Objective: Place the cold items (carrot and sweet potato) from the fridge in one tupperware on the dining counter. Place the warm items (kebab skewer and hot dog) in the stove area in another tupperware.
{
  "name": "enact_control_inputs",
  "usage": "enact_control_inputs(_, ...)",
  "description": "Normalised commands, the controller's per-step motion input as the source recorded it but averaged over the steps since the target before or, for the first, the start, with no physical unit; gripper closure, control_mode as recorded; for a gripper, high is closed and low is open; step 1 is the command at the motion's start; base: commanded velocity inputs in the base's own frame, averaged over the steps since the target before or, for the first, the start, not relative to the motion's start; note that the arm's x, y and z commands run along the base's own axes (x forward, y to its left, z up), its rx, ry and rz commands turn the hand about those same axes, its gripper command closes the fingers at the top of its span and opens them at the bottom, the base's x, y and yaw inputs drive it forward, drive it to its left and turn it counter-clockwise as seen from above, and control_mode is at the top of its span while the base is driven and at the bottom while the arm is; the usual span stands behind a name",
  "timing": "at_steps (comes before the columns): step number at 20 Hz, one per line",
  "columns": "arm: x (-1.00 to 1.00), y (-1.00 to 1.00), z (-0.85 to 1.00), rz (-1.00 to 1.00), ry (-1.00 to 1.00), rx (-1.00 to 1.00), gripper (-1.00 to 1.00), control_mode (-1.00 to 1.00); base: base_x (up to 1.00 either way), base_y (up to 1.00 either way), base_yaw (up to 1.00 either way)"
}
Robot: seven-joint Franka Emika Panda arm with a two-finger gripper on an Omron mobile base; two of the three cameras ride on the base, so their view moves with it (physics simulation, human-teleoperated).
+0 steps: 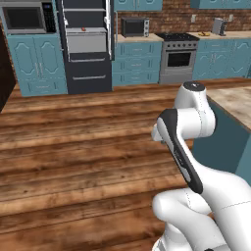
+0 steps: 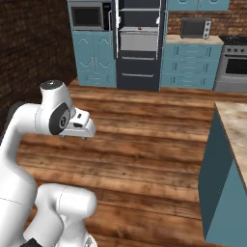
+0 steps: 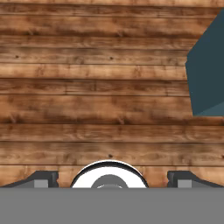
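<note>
The fridge (image 1: 86, 46) (image 2: 139, 43) stands open at the far wall. A tiny reddish-orange item (image 1: 84, 29) (image 2: 140, 27) lies on one of its shelves, too small to tell carrot from sweet potato. The stove area (image 1: 177, 54) (image 2: 236, 60) is to the right of the fridge. The dining counter (image 1: 238, 105) (image 2: 237, 128) runs along the right, and its teal base (image 3: 208, 74) is close to the hand. My gripper (image 2: 74, 138) (image 3: 112, 179) hangs open over the wooden floor, pointing down, with nothing between its fingers. Tupperware is out of view; the warm food shows, tiny, on the counter just right of the stove.
A microwave (image 1: 27, 18) sits in the teal cabinets left of the fridge. A toaster oven (image 1: 135, 27) stands on the counter between fridge and stove. A dark brick wall (image 2: 29, 53) bounds the left side. Wide wooden floor (image 1: 78, 137) lies between me and the fridge.
</note>
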Motion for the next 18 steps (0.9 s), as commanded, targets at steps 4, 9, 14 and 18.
enact_control_inputs(4,0.0,0.0,0.0,0.0,0.0,0.0,-1.0,1.0,1.0,0.76,-0.27)
enact_control_inputs(9,0.0,0.0,0.0,0.0,0.0,0.0,-1.0,1.0,1.0,0.7,-0.01)
enact_control_inputs(14,0.0,0.0,0.0,0.0,0.0,0.0,-1.0,1.0,1.0,0.18,0.12)
enact_control_inputs(18,0.0,0.0,0.0,0.0,0.0,0.0,-1.0,1.0,1.0,-0.11,-0.01)
